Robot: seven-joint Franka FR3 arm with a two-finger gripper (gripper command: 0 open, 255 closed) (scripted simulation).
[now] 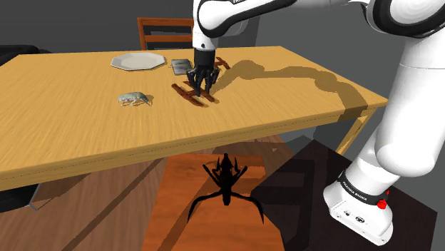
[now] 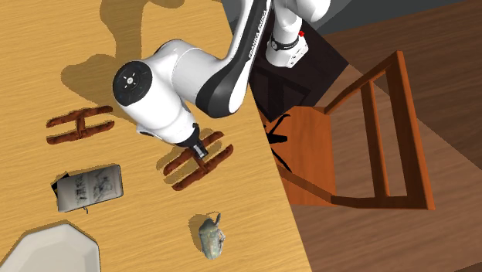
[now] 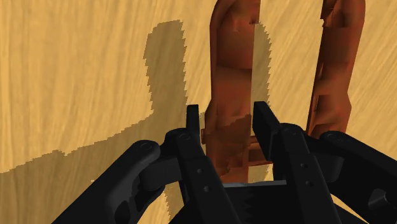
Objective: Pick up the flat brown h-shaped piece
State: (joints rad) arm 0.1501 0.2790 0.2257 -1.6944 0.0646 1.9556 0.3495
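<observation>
A flat brown H-shaped piece (image 1: 191, 94) (image 2: 198, 161) lies on the wooden table (image 1: 71, 135) near the middle. My gripper (image 1: 201, 88) (image 2: 200, 149) (image 3: 228, 112) is down on it, pointing straight at the table. Its two black fingers (image 3: 193, 122) stand open on either side of one long bar of the piece (image 3: 233, 63). The other bar (image 3: 334, 57) runs alongside, outside the fingers. The piece rests flat on the table surface.
A second brown H-shaped piece (image 1: 222, 64) (image 2: 79, 127) lies further back. Beside it sit a grey flat block (image 1: 179, 66) (image 2: 89, 188), a pale plate (image 1: 137, 61) (image 2: 46, 251) and a small grey object (image 1: 133, 98) (image 2: 210, 236). A wooden chair (image 2: 363, 147) stands at the table's edge.
</observation>
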